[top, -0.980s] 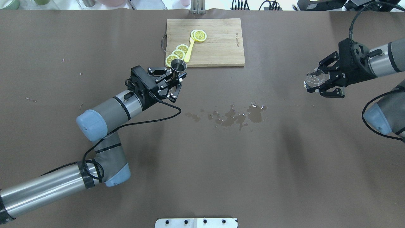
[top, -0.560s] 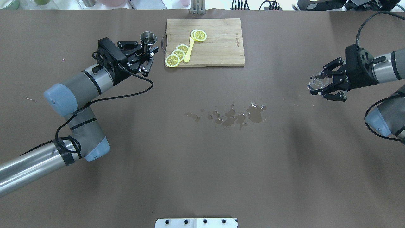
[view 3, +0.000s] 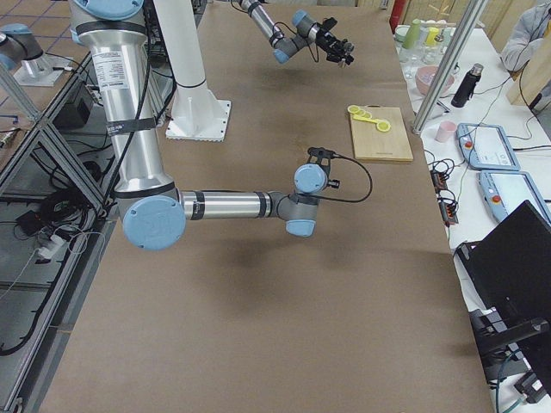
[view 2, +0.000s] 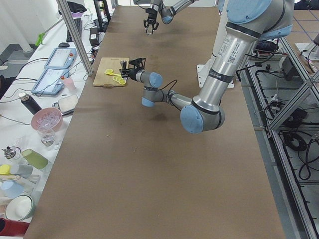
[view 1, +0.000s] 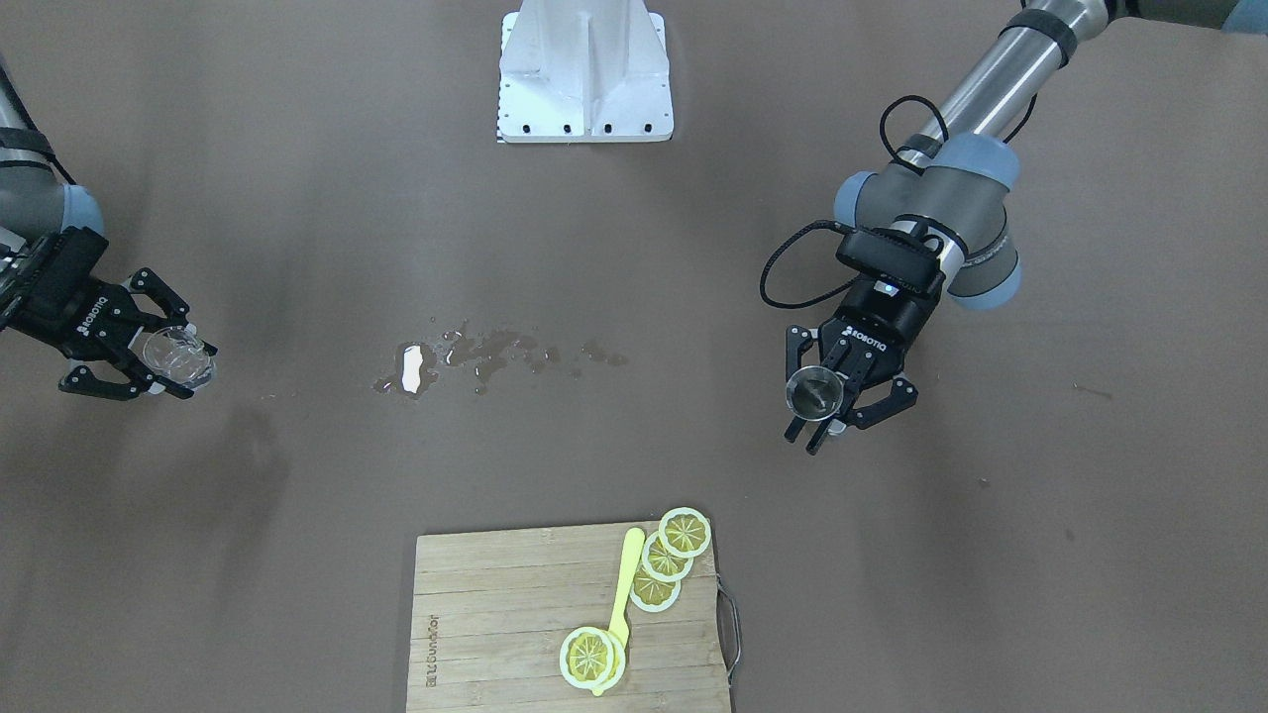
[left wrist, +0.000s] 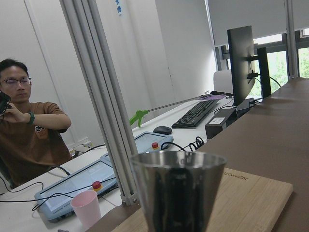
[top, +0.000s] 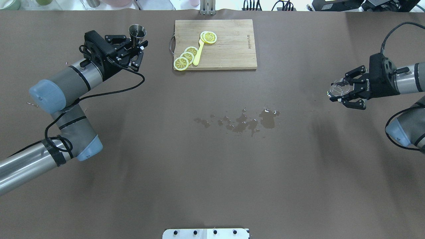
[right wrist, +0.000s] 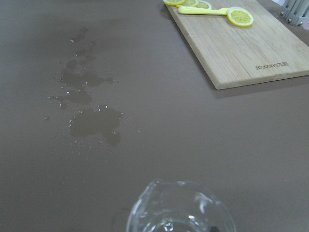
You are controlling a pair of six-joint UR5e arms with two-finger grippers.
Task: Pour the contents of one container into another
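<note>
My left gripper point(top: 136, 43) is shut on a small metal cup point(top: 137, 31), held upright above the far left of the table, left of the cutting board. The cup fills the bottom of the left wrist view point(left wrist: 178, 193). My right gripper point(top: 337, 90) is shut on a clear glass point(top: 339, 88) above the table's right side; the glass rim shows at the bottom of the right wrist view point(right wrist: 181, 210). In the front-facing view the metal cup point(view 1: 815, 391) is on the right and the glass point(view 1: 178, 356) on the far left. The two containers are far apart.
A wooden cutting board point(top: 229, 49) at the back centre carries lemon slices point(top: 186, 58) and a yellow spoon point(top: 198, 51). A wet spill point(top: 245, 121) marks the brown table in the middle. A white base plate point(top: 206, 233) sits at the near edge.
My left arm has swung left and toward the back, carrying the metal cup away from the board's corner. My right gripper has drifted right and slightly nearer with the glass.
</note>
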